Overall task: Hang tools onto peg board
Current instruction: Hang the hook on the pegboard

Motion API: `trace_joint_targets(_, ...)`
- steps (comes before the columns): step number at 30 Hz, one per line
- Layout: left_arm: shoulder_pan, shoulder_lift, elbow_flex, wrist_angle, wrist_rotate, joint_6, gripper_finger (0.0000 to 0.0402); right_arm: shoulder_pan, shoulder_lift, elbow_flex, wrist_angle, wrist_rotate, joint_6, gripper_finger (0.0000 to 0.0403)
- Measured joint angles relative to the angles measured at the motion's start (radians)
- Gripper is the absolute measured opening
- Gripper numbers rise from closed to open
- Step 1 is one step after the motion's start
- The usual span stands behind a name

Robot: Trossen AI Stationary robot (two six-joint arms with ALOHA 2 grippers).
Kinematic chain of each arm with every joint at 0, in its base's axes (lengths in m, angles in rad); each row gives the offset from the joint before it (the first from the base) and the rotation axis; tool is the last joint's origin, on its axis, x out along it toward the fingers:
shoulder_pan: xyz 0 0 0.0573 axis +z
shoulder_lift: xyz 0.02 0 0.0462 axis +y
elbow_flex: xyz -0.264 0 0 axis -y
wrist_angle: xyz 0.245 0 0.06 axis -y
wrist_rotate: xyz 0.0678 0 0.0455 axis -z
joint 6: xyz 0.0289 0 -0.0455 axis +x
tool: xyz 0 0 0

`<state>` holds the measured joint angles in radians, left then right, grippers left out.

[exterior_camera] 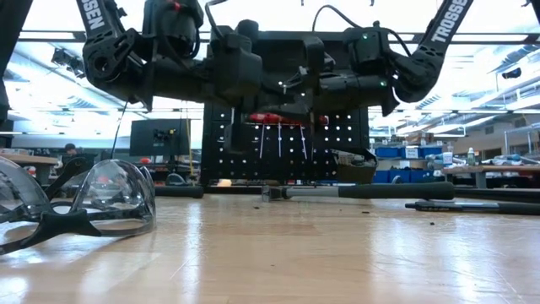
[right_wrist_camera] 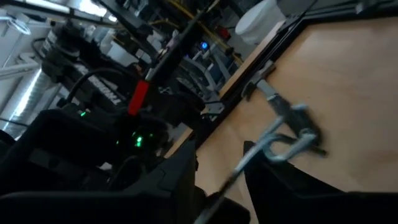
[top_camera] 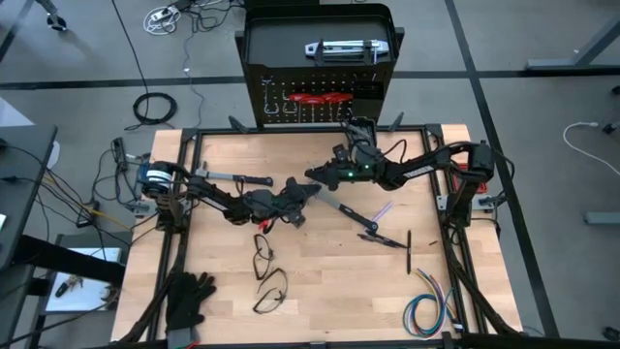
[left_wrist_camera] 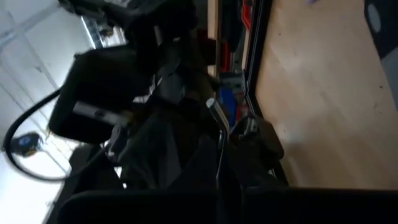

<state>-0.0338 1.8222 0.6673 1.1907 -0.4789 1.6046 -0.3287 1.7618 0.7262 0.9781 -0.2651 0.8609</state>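
Observation:
Over the middle of the table my two grippers meet, both level. My left gripper is shut on a grey metal hook, held in the air. My right gripper comes from the table's right. Its fingers stand apart on either side of the hook's thin rod; whether they touch it I cannot tell. The peg board stands upright at the far edge, with red-handled tools hanging on it. One black-handled hammer lies flat on the table below the grippers, another under the left arm. My left gripper pinches a thin silver rod of the hook between its two fingers, coming level from the table's left. The rod sticks out past the fingers to a rounded end. The hook is lifted clear of the table.
Two pairs of safety glasses lie toward the near left, black gloves at the near left corner, a coloured wire bundle at the near right. A thin dark tool lies at the right. A silver tool rests on the peg board's top.

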Motion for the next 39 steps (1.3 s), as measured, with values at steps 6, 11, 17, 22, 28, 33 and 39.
trace_joint_targets(6, 0.001, 0.001, -0.001, 0.017, -0.002, -0.045, 0.0, -0.051, -0.001, -0.08, 0.129, -0.062, 0.037, 0.0158)
trace_joint_targets(11, 0.002, 0.001, -0.001, 0.018, 0.004, -0.046, 0.0, -0.084, -0.002, -0.135, 0.164, -0.129, 0.036, 0.016)
trace_joint_targets(17, 0.015, 0.001, -0.001, 0.021, -0.022, -0.048, 0.0, -0.098, -0.021, -0.176, 0.177, -0.222, -0.049, 0.0158)
trace_joint_targets(22, 0.049, 0.001, -0.001, 0.022, -0.017, -0.122, 0.0, -0.029, -0.107, -0.171, -0.029, -0.048, -0.209, 0.0158)
trace_joint_targets(28, 0.099, -0.003, -0.001, 0.02, 0.034, -0.141, 0.0, 0.058, -0.228, -0.167, -0.287, 0.366, -0.422, 0.0158)
trace_joint_targets(33, 0.173, -0.004, -0.004, 0.01, 0.194, -0.213, 0.0, 0.117, -0.245, -0.163, -0.29, 0.599, -0.619, 0.0158)
trace_joint_targets(39, 0.232, -0.004, -0.053, 0.094, 0.367, -0.252, 0.0, 0.164, -0.243, -0.161, -0.291, 0.624, -0.962, 0.0158)
